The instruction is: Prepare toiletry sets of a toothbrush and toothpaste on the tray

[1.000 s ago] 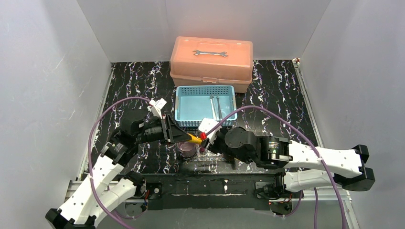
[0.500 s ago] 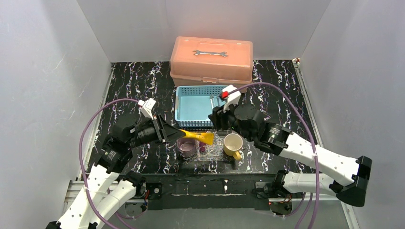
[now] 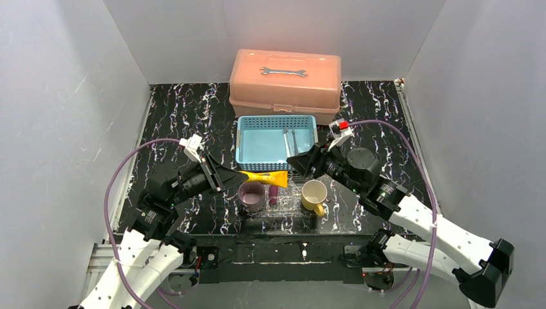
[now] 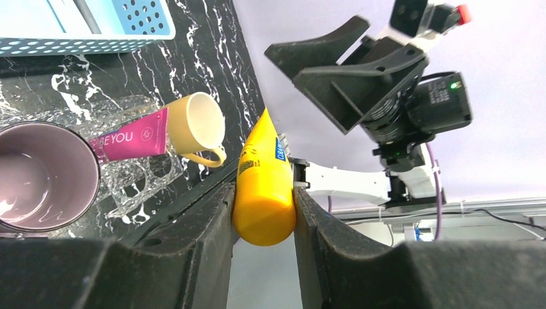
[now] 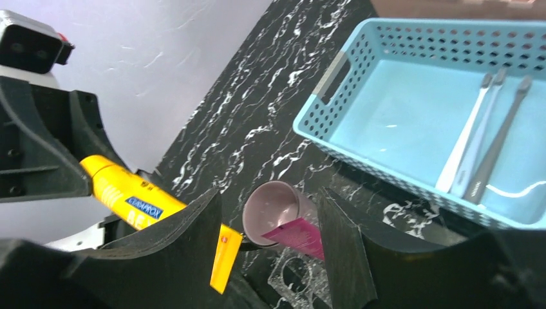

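From where I stood, the left gripper point(image 3: 235, 174) had its fingers pinched narrow around the yellow toothpaste tube point(image 3: 265, 177). It gripped the tube by its rounded end and held it roughly level in the air. The flat crimped end pointed toward 3 o'clock, above the far edge of the clear tray point(image 3: 291, 201). On that tray the purple mug point(image 3: 251, 196) sat at the 9 o'clock side and the yellow mug point(image 3: 314, 195) at the 3 o'clock side. The magenta tube point(image 3: 273, 195) lay between them (I could not tell whether it touched either mug). The right gripper point(image 3: 301, 163) hung at about 1 o'clock from the tray, near the front corner of the blue mesh basket point(image 3: 277, 120). Its jaws stood well apart with nothing between them. The wrist view showed the same open gap, with the purple mug and the magenta tube below it. The toothbrushes point(image 3: 291, 143) lay side by side in the right half of the basket, at 12 o'clock from the tray, and none were on the tray. Beyond the basket, again at 12 o'clock, sat the salmon toolbox point(image 3: 285, 90) with a wrench point(image 3: 283, 71) lying on its lid.
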Controlling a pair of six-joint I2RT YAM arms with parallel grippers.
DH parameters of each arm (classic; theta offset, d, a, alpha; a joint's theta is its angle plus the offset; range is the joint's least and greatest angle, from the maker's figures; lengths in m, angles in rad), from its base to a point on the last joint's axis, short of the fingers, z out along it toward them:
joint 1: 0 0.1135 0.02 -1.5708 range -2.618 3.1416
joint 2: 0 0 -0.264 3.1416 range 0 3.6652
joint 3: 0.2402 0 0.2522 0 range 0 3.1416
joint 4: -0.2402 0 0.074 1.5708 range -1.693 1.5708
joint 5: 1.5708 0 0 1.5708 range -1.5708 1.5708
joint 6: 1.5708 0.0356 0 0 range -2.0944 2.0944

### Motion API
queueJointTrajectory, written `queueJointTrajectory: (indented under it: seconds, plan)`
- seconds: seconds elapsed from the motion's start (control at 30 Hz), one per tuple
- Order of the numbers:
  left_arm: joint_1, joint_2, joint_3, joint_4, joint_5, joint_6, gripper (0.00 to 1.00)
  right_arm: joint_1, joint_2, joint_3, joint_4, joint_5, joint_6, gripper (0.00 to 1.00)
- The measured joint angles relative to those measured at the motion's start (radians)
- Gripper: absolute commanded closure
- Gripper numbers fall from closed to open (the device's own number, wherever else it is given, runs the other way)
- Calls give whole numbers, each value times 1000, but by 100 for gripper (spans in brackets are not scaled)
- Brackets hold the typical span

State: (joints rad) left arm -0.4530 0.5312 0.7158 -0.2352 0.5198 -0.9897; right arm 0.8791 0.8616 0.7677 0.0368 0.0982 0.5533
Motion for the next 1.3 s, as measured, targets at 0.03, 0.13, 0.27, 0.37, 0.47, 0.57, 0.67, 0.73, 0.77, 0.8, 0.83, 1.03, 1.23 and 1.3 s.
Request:
queueJointTrajectory:
  seconds: [0.03, 0.13, 0.27, 0.37, 0.47, 0.57, 0.67, 0.73, 0.77, 0.8, 0.83, 1.03, 1.23, 1.3]
  plan:
    - [0, -2, -6, 12, -3, -13, 100, -5, -10, -21, 18, -16, 25, 36]
    - [0, -7, -22, 51, -11, -44, 100, -16, -41, -78, 80, -60, 95, 35]
    - [0, -21, -53, 121, -16, -89, 100, -23, -91, -132, 150, -103, 163, 35]
    - [0, -34, -81, 176, -17, -123, 100, -23, -123, -158, 208, -127, 211, 35]
    - [0, -39, -89, 205, -21, -145, 100, -26, -137, -188, 267, -144, 258, 35]
    - [0, -51, -89, 230, -31, -159, 100, -26, -129, -216, 319, -162, 303, 35]
    - [0, -65, -89, 247, -36, -169, 100, -26, -107, -238, 380, -187, 341, 36]
    - [0, -66, -89, 255, -36, -175, 100, -26, -92, -253, 425, -205, 366, 36]
    - [0, -66, -89, 257, -37, -177, 100, -26, -85, -262, 452, -216, 378, 36]
    - [0, -66, -89, 257, -38, -179, 100, -26, -83, -266, 462, -219, 384, 36]
    - [0, -66, -89, 257, -38, -180, 100, -26, -80, -272, 483, -228, 391, 36]
    - [0, -66, -89, 257, -38, -190, 100, -26, -62, -275, 580, -271, 421, 40]
    - [0, -65, -90, 274, -36, -205, 100, -26, -8, -275, 647, -312, 451, 45]
    - [0, -65, -98, 297, -34, -214, 100, -26, 5, -275, 655, -321, 461, 47]
